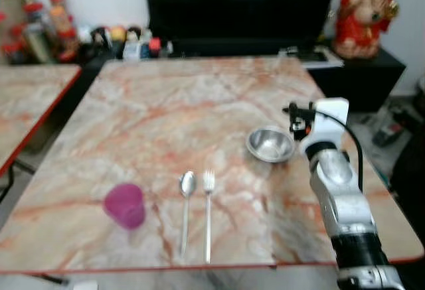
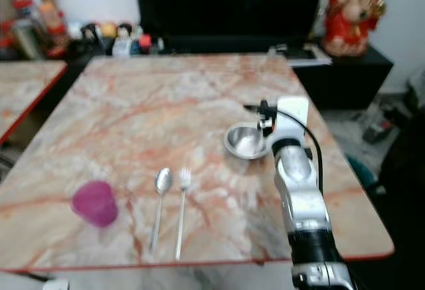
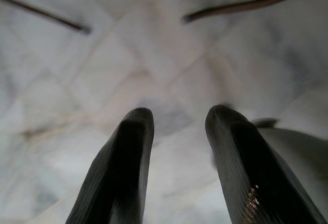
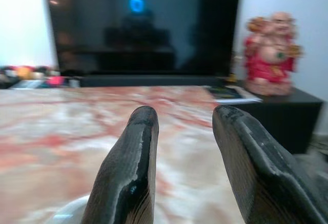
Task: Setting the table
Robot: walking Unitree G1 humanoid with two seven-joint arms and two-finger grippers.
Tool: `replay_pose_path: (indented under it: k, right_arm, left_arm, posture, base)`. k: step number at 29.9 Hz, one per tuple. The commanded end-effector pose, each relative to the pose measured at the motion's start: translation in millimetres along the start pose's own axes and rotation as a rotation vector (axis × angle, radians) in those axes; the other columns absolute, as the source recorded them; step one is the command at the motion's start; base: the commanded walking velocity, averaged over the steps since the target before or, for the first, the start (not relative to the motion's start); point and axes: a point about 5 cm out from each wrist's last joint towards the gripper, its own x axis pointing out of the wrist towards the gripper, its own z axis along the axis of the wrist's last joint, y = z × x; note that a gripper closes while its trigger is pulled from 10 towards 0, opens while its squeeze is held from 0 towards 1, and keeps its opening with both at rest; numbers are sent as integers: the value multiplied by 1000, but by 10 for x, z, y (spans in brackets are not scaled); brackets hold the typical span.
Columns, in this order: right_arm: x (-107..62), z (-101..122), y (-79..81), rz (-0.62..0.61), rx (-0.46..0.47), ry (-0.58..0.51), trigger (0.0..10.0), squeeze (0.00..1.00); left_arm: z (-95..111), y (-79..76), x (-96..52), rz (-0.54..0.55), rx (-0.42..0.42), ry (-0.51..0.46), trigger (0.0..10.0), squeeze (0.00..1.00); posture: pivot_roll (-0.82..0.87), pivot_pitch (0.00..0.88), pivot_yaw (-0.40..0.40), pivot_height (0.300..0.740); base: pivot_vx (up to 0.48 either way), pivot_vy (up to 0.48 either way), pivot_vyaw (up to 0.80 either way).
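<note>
On the marble table [image 1: 166,104] a pink cup [image 1: 124,205] stands near the front left. A spoon [image 1: 187,185] and a fork [image 1: 208,184] lie side by side to its right, handles toward the front edge. A steel bowl [image 1: 270,144] sits farther right. My right arm [image 1: 335,177] reaches over the table's right side, its wrist just right of the bowl. The right gripper [image 4: 184,114] is open and holds nothing, with the bowl's rim [image 4: 66,212] low beneath its fingers. My left gripper [image 3: 177,114] hangs open over the pale floor.
A second marble table [image 1: 26,97] stands to the left across a narrow gap. Behind the table are a black screen [image 1: 239,4], jars and bottles [image 1: 46,28], and a red figurine [image 1: 364,14] on a black cabinet [image 1: 368,71]. Thin metal legs [image 3: 241,6] cross the floor.
</note>
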Motion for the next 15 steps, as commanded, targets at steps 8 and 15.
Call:
replay_pose_path:
  k: [8, 15]
  right_arm:
    - [25, 49, 69, 20, 9, -8, 10000, 0]
    - [30, 41, 57, 23, -8, 0, 10000, 0]
  left_arm:
    - [-48, 91, -14, 23, -3, 23, 10000, 0]
    - [-46, 88, -14, 17, -6, 22, 10000, 0]
  posture:
    - [4, 0, 6, 732]
    - [3, 0, 6, 732]
  base:
    - [244, 0, 0]
    - [0, 0, 177]
